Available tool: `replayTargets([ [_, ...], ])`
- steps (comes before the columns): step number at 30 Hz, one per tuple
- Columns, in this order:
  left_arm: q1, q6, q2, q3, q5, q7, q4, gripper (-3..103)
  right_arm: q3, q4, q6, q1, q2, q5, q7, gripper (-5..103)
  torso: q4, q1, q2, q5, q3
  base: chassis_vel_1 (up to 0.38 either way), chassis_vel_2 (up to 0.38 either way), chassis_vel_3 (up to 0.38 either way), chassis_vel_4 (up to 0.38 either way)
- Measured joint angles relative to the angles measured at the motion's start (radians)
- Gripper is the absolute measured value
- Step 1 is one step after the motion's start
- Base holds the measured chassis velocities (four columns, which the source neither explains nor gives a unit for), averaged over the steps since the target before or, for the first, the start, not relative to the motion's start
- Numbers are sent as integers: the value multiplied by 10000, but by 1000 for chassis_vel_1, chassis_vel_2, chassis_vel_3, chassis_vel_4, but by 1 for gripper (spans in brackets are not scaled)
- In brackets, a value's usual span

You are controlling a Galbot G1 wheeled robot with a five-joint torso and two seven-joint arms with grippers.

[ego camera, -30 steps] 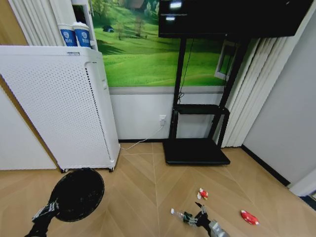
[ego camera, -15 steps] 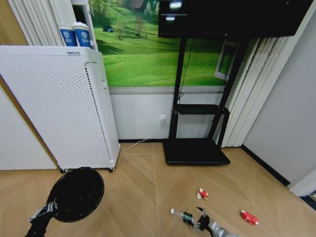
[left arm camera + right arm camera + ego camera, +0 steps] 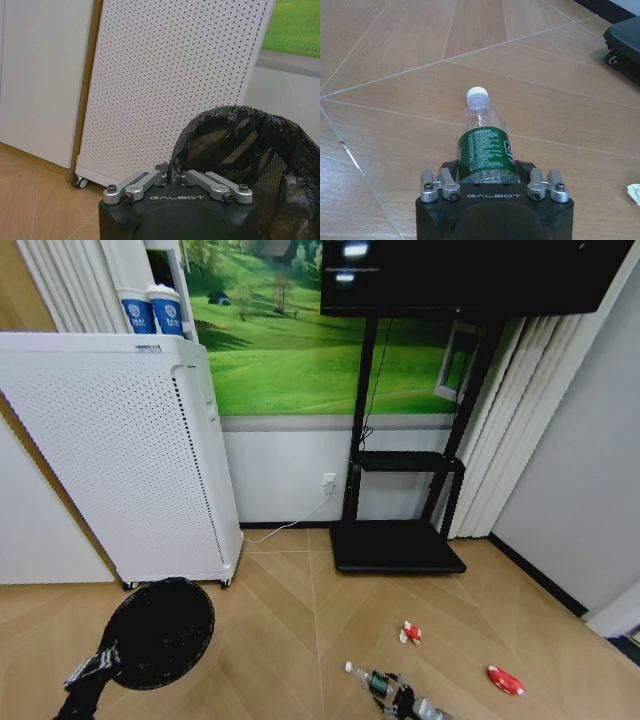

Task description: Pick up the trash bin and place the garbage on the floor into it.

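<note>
Right gripper (image 3: 487, 172) down low at the near edge of the head view, fingers (image 3: 449, 172) either side of the clear plastic bottle with the green label (image 3: 485, 147), which lies flat on the light tan herringbone parquet floor (image 3: 395, 125) with its white cap pointing away; can't tell if the fingers actually press the bottle or just bracket it. Over on the left, left gripper (image 3: 172, 172) clamped narrow on the rim of the small black round wire-mesh trash bin (image 3: 250, 160), black plastic liner bunched over the edge, bin (image 3: 160, 632) seen from above near the lower left of the head view. Bit farther out on the floor, crumpled red-and-white wrapper (image 3: 410, 632) just beyond the bottle (image 3: 375, 681), and a small red scrap (image 3: 505, 680) off to the right, well apart from both. Behind the bin, tall white perforated box on castors (image 3: 130, 460). Farther back, black TV stand (image 3: 400, 530) against the wall with the green meadow mural (image 3: 290, 350).
</note>
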Motion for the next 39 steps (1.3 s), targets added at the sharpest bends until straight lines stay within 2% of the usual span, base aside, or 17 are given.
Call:
replayTargets([
  [1,0,0,0,0,0,0,0,4,0,0,0,0,0,0,0,68,0,0,0,0,0,0,0,0,0],
  [3,-4,-10,-9,31,48,0,0,4,85,-20,70,-37,28,-16,-15,57,0,0,0,-1,0,0,0,0,0],
  [4,-4,-10,-9,31,48,0,0,4,85,-20,70,-37,28,-16,-15,57,0,0,0,-1,0,0,0,0,0],
  [6,-8,-14,-7,42,50,0,0,4,180,-22,126,-78,6,-20,-55,47,0,0,0,-1,0,0,0,0,0],
  [7,-8,-14,-7,42,50,0,0,4,180,-22,126,-78,6,-20,-55,47,0,0,0,-1,0,0,0,0,0],
  [9,-30,-19,8,49,46,0,8,4,292,6,157,-115,-42,-19,-97,36,0,0,0,-1,0,0,0,0,0],
  [11,-59,-20,25,102,-33,0,37,4,403,112,190,-168,-42,18,-117,30,0,0,0,1,0,0,0,0,0],
  [15,-141,154,146,295,-499,-14,126,4,631,567,200,-306,-31,416,-106,24,1,-1,0,2,0,0,0,0,0],
  [19,-368,614,533,806,-1227,-116,209,4,1067,1754,203,-631,122,1357,82,23,2,0,0,0,0,0,0,0,0],
  [22,-593,672,773,1137,-1360,-222,274,4,1239,2425,208,-848,220,1758,133,23,2,0,0,1,0,0,0,0,0],
  [23,-903,643,1075,1468,-1300,-329,455,4,1431,3111,247,-1048,304,2099,173,23,-1,0,0,-1,0,0,0,0,0],
  [27,-1337,595,1511,1806,-1144,-470,798,4,1751,4198,272,-1349,315,2640,182,23,-7,0,0,-2,0,0,0,0,0],
  [29,-1499,591,1713,1904,-1097,-554,1086,4,1864,5310,238,-1492,-104,3220,176,23,-2,0,0,-3,0,0,0,0,0],
  [33,-1611,548,1673,2063,-657,-639,1216,4,1834,6407,103,-1812,-571,3942,285,23,9,0,0,2,0,0,0,0,0],
  [35,-1657,554,1673,2198,-603,-691,1204,4,1814,6704,58,-1979,-646,4115,311,23,8,0,0,2,0,0,0,0,0],
  [36,-1720,571,1678,2454,-475,-727,1172,4,1718,7165,0,-2228,-759,4298,322,23,-3,0,0,-4,0,0,0,0,0],
  [39,-1805,560,1778,2926,-133,-720,1232,4,1410,7837,-6,-2517,-916,4332,287,23,3,0,1,0,0,0,0,0,0],
])
